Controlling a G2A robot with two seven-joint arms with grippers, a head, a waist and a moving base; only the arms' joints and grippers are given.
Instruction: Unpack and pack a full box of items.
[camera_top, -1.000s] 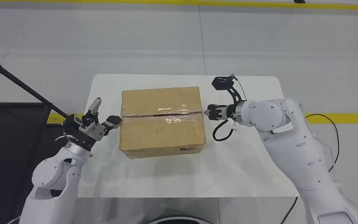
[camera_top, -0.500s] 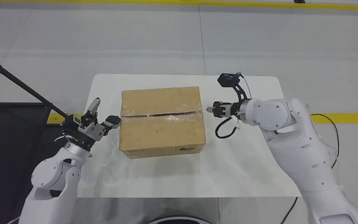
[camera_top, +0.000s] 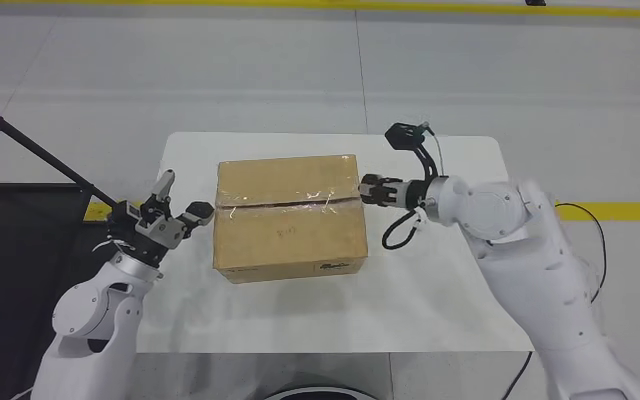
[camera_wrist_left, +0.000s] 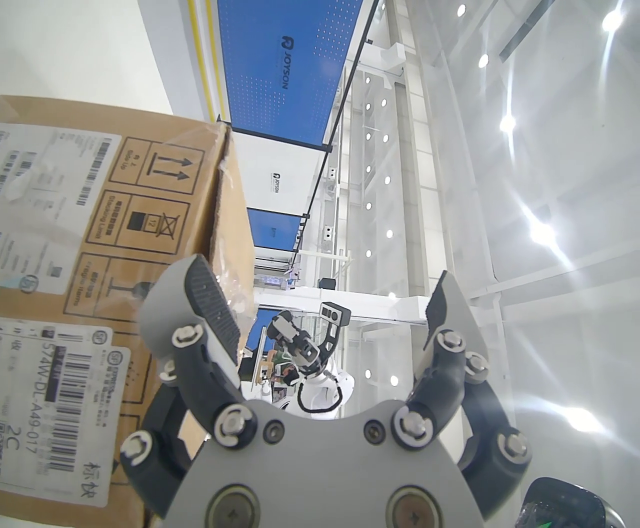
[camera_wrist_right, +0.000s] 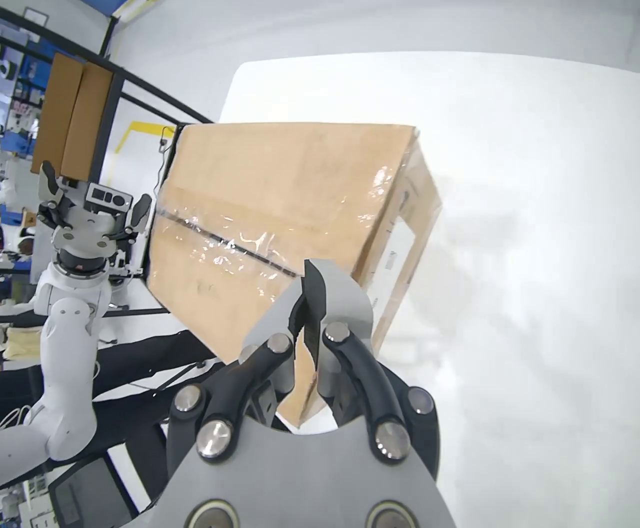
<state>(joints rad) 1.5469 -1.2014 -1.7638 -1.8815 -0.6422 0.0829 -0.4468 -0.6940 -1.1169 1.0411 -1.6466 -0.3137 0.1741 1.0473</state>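
White surface (camera_top: 440, 290) on a grey floor, yellow floor line (camera_top: 592, 210) passing behind it. Right gripper (camera_top: 365, 188) has its fingers pressed together, nothing visibly between them. It sits at the right end of the box (camera_top: 290, 215), level with the top seam. Tips look like they touch the top edge, contact not certain. Left gripper (camera_top: 182, 197) is spread wide and holds nothing, just beside the box's left side, apart from it. Box is cardboard, flaps closed, standing mid-surface. Clear tape (camera_top: 290, 202) runs along the centre seam, wrinkled. The left wrist view shows shipping labels (camera_wrist_left: 55, 165) and handling marks on the box's side.
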